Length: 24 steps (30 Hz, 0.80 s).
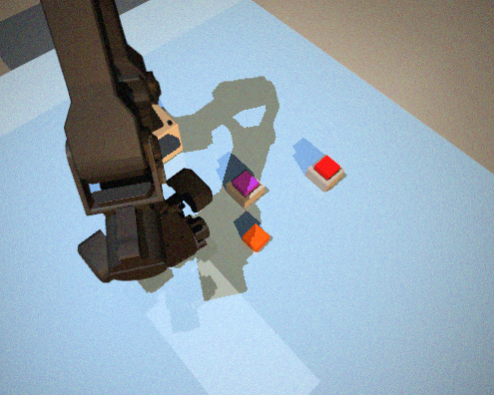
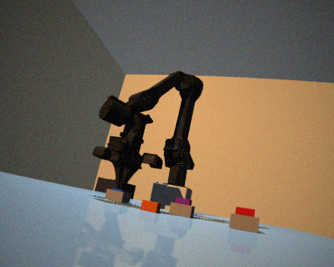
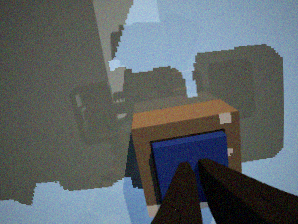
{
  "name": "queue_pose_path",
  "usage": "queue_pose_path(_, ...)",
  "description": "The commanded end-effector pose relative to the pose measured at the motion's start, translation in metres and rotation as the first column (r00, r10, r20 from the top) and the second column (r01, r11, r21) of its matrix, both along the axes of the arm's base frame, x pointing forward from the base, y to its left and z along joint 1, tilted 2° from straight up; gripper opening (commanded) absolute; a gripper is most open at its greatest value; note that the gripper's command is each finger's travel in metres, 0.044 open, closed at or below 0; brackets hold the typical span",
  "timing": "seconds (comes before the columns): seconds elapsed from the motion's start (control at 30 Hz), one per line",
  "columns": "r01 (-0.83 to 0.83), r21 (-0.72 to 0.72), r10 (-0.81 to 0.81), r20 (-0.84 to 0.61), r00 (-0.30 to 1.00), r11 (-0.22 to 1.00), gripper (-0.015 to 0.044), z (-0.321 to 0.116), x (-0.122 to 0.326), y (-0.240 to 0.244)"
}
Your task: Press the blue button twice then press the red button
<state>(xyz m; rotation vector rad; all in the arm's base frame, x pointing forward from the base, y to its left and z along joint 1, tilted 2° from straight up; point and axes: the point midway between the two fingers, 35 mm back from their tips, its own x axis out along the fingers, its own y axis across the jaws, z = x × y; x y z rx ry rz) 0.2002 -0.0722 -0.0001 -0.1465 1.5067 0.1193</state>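
Note:
The blue button's cap [image 2: 117, 189] [image 3: 170, 152] sits in a tan housing [image 2: 113, 195] [image 3: 180, 117]. Only a thin blue strip shows above the housing in the exterior view, so the cap looks pushed down. My gripper [image 2: 122, 187] [image 3: 193, 169] is shut and empty, pointing down with its fingertips on the cap. In the top view the arm hides the blue button and the fingertips. The red button's cap [image 1: 327, 167] [image 2: 245, 212] stands raised in its housing, far to the right of the gripper.
A purple button [image 1: 243, 184] [image 2: 183, 201] stands between the blue and red buttons. An orange block [image 1: 255, 238] [image 2: 150, 206] lies near it, on the blue button's side in the exterior view. The arm's base stands behind them.

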Motion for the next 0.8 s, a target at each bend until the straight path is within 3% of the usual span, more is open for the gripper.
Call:
queue_pose_path(0.0,0.003,-0.003,-0.003,-0.006,1.000,1.000,0.0020,-0.001,-0.001,0.000)
queue_pose_path(0.2,0.003,-0.003,-0.003,-0.006,1.000,1.000,0.0020,0.034,-0.003,0.000)
queue_pose_path(0.77,0.003,-0.003,-0.003,-0.006,1.000,1.000,0.0020,0.014,-0.001,0.000)
